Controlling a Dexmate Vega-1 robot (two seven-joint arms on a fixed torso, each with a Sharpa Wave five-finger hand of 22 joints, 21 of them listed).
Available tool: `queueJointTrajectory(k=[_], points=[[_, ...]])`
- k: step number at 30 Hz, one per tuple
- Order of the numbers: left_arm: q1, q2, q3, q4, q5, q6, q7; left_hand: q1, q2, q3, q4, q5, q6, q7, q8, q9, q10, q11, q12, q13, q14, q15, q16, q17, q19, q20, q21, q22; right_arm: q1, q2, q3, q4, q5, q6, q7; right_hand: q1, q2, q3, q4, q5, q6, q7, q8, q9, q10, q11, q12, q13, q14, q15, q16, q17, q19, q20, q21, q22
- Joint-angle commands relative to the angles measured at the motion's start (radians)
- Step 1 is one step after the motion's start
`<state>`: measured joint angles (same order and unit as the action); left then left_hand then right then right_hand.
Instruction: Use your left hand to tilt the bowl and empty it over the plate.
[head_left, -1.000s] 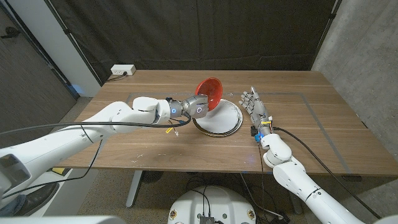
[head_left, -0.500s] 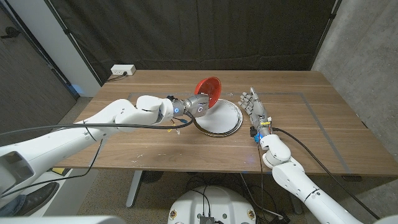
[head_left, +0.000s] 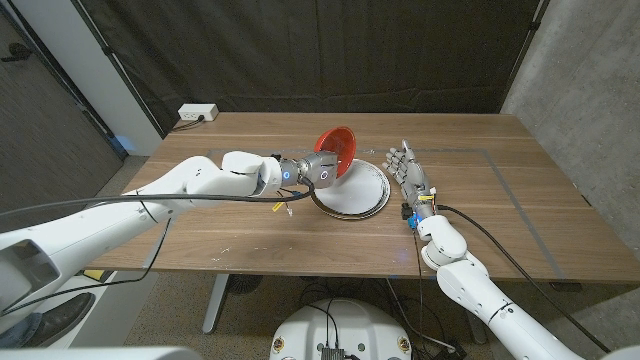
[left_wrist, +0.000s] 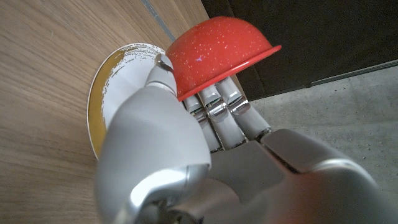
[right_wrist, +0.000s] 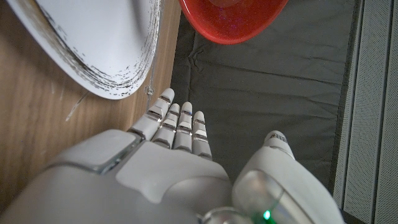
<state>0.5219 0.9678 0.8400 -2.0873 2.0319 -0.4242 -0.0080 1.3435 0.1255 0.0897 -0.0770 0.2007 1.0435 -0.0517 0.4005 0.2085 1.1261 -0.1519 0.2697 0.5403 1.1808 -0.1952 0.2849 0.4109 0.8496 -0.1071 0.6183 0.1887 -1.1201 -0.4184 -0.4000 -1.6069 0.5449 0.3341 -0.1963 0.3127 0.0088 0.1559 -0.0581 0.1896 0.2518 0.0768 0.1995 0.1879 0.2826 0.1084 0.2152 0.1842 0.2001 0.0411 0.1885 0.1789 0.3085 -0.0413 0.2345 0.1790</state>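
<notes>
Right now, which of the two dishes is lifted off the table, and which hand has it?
The red bowl: the left hand holds it tilted above the white plate, which lies flat on the table. The right hand holds nothing.

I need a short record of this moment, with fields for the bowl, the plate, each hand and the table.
bowl: red bowl, tilted, held above the plate's far left rim
plate: white plate, lying on the table
left hand: left hand grips the bowl
right hand: right hand beside the plate, fingers apart, holding nothing
table: wooden table
</notes>
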Motion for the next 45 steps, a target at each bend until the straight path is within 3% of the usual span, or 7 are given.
queueJointTrajectory(k=[1, 8, 27, 36, 45], points=[[0.017, -0.015, -0.037, 0.02, -0.099, 0.026, -0.014, 0.004, 0.006, 0.002, 0.007, 0.006, 0.022, 0.018, -0.001, 0.002, 0.0, -0.01, -0.004, 0.004, 0.024, -0.027, 0.0, 0.004, -0.006, -0.023, 0.007, 0.002, 0.003, -0.002, 0.0, -0.004, -0.004, -0.004, -0.004, 0.001, 0.006, -0.001, -0.001, 0.003, 0.002, 0.003, -0.002, 0.005, 0.007, -0.001, 0.001, 0.004, 0.008, 0.005, 0.0, 0.006, 0.007, -0.007, -0.002, 0.004], [0.034, -0.025, -0.061, 0.035, -0.138, 0.072, -0.006, 0.001, 0.008, 0.002, 0.01, 0.005, 0.02, 0.021, -0.002, 0.001, 0.005, -0.012, -0.004, 0.007, 0.027, -0.026, -0.001, 0.006, -0.007, -0.022, 0.01, 0.002, 0.003, -0.003, 0.002, -0.004, -0.005, 0.001, -0.003, 0.001, 0.007, -0.001, -0.001, 0.003, 0.001, 0.003, -0.002, 0.005, 0.007, -0.001, 0.001, 0.004, 0.008, 0.003, 0.0, 0.006, 0.007, -0.007, -0.003, 0.004], [0.057, -0.038, -0.083, 0.034, -0.214, 0.076, -0.058, 0.0, 0.008, 0.002, 0.014, 0.005, 0.018, 0.023, -0.001, 0.003, 0.005, -0.015, -0.008, 0.015, 0.03, -0.026, -0.004, 0.012, -0.009, -0.021, 0.016, 0.001, 0.001, -0.059, 0.022, -0.073, -0.027, -0.028, -0.009, 0.001, 0.008, -0.003, -0.002, 0.003, 0.002, 0.002, -0.002, 0.005, 0.008, -0.004, 0.001, 0.004, 0.009, 0.002, 0.0, 0.006, 0.01, -0.006, -0.006, 0.004], [0.074, -0.05, -0.117, 0.019, -0.306, 0.075, -0.133, -0.001, 0.008, 0.002, 0.016, 0.004, 0.017, 0.023, 0.0, 0.006, 0.005, -0.016, -0.009, 0.019, 0.027, -0.026, -0.008, 0.013, -0.01, -0.022, 0.019, 0.001, -0.005, -0.093, 0.041, -0.111, -0.022, -0.042, -0.005, 0.002, 0.008, -0.004, -0.003, 0.003, 0.0, 0.001, -0.002, 0.005, 0.011, -0.005, 0.002, 0.004, 0.014, 0.001, 0.001, 0.005, 0.018, -0.01, -0.005, 0.004], [0.102, -0.085, -0.164, 0.021, -0.381, 0.149, -0.15, -0.002, 0.009, 0.003, 0.018, 0.004, 0.015, 0.025, 0.001, 0.008, 0.004, -0.014, -0.011, 0.022, 0.028, -0.025, -0.009, 0.015, -0.009, -0.022, 0.022, 0.0, -0.012, -0.103, 0.052, -0.116, -0.012, -0.037, 0.0, 0.003, 0.008, -0.004, -0.005, 0.003, -0.001, 0.002, -0.003, 0.005, 0.013, -0.006, 0.003, 0.004, 0.017, 0.003, 0.002, 0.005, 0.024, -0.01, -0.006, 0.004]])
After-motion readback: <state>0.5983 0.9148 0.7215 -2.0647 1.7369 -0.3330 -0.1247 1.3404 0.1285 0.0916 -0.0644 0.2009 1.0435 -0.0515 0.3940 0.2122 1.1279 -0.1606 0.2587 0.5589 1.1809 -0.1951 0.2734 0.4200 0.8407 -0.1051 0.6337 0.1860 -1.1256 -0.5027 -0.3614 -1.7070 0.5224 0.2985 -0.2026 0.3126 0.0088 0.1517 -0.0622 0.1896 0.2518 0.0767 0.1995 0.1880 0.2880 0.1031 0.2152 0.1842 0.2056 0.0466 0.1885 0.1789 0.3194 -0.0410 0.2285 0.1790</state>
